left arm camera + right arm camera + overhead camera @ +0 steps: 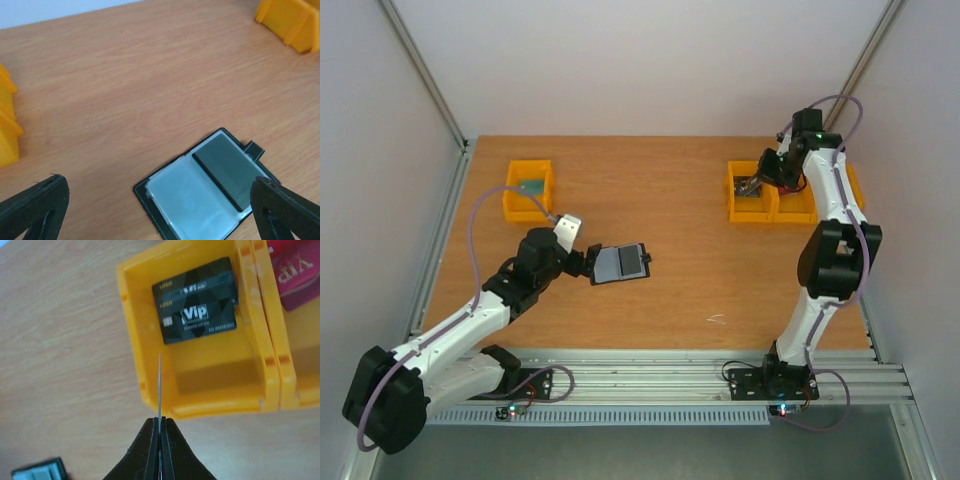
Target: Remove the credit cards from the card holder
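Observation:
The black card holder (pixel 620 263) lies open on the wooden table, its pale inner pockets facing up. In the left wrist view a dark credit card (pixel 224 170) sits in the card holder's (pixel 165 192) right pocket, and the small closing tab sticks out beyond it. My left gripper (pixel 160 215) is open, with one finger on each side of the holder and neither touching it. My right gripper (pixel 160 421) is shut on a thin credit card (pixel 159 387), seen edge-on, above the near wall of a yellow bin (pixel 200 390). Two dark VIP cards (pixel 197 302) lie in that bin.
A second yellow bin (pixel 300 340) next to it holds a red card (pixel 295 272). Another yellow bin (pixel 528 190) at the far left has a greenish item inside. White walls surround the table, and a metal rail (pixel 650 380) runs along its near edge.

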`<move>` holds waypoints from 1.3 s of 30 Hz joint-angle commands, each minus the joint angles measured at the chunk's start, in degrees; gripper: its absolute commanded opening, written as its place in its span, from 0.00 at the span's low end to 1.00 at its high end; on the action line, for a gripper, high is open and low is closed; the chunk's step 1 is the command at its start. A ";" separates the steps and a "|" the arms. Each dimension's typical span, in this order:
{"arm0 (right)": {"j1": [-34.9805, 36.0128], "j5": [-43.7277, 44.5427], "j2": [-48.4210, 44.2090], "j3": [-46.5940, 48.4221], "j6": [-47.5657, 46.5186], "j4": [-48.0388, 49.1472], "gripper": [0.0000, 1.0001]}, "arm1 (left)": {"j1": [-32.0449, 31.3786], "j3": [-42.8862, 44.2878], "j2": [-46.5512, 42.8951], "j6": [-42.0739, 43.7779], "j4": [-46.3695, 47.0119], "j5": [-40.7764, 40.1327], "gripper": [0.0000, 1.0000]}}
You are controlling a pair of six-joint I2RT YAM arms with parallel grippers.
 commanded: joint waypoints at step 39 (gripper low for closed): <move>-0.36 0.35 36.99 45.25 -6.75 -17.01 0.27 | 1.14 2.50 8.42 1.56 3.52 -4.42 0.99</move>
